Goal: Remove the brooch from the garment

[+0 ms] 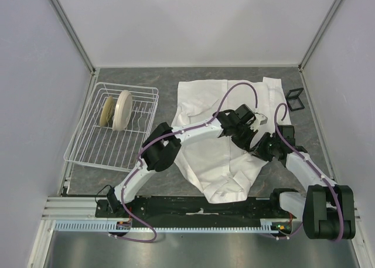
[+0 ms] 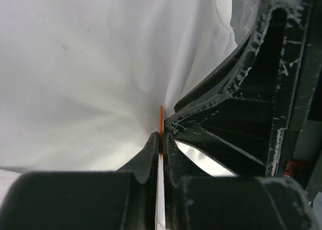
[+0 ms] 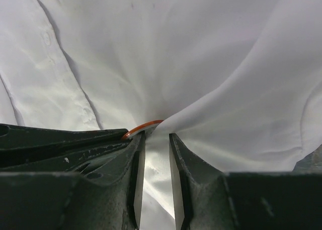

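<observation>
The garment (image 1: 214, 159), a white wrinkled shirt, lies spread on the grey table. Both grippers meet over its right half. In the left wrist view my left gripper (image 2: 161, 137) is shut on the brooch (image 2: 161, 118), which shows edge-on as a thin orange rim sticking up from the jaws against the cloth (image 2: 75, 64). In the right wrist view my right gripper (image 3: 157, 137) is open, its pads apart with a pulled-up fold of the shirt (image 3: 211, 54) between them. The brooch's orange rim (image 3: 146, 125) sits just past its left fingertip. The brooch is hidden in the top view.
A white wire dish rack (image 1: 88, 151) with two cream plates (image 1: 123, 108) stands on the left of the table. A small black wire stand (image 1: 295, 99) sits at the back right beside the shirt. Pale walls close in the sides and back.
</observation>
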Robot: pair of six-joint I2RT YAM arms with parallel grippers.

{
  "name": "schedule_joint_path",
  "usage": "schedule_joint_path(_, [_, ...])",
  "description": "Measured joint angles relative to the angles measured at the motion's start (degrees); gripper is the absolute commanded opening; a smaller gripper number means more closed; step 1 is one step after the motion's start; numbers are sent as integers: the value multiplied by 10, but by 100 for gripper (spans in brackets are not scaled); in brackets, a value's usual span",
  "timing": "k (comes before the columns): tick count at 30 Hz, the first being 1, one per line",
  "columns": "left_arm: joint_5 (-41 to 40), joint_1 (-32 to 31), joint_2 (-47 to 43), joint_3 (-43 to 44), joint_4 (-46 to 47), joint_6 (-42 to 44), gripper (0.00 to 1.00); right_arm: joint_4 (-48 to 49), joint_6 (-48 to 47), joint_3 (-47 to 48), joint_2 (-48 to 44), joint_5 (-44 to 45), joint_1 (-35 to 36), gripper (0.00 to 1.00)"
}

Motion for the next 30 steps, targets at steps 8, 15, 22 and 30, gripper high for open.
schedule_joint_path(8, [-9,0,17,43,-44,1,2,-1,-1,0,-2,5,8,52])
schedule_joint_path(15, [-7,4,26,84,-81,-9,2,-24,-12,-3,-48,3,12,53])
schedule_joint_path(22, [41,13,42,140,-84,-13,2,-47,-10,-14,-149,-12,20,47])
schedule_joint_path(30, [69,22,45,147,-92,-13,2,-48,-4,-21,-154,10,20,30])
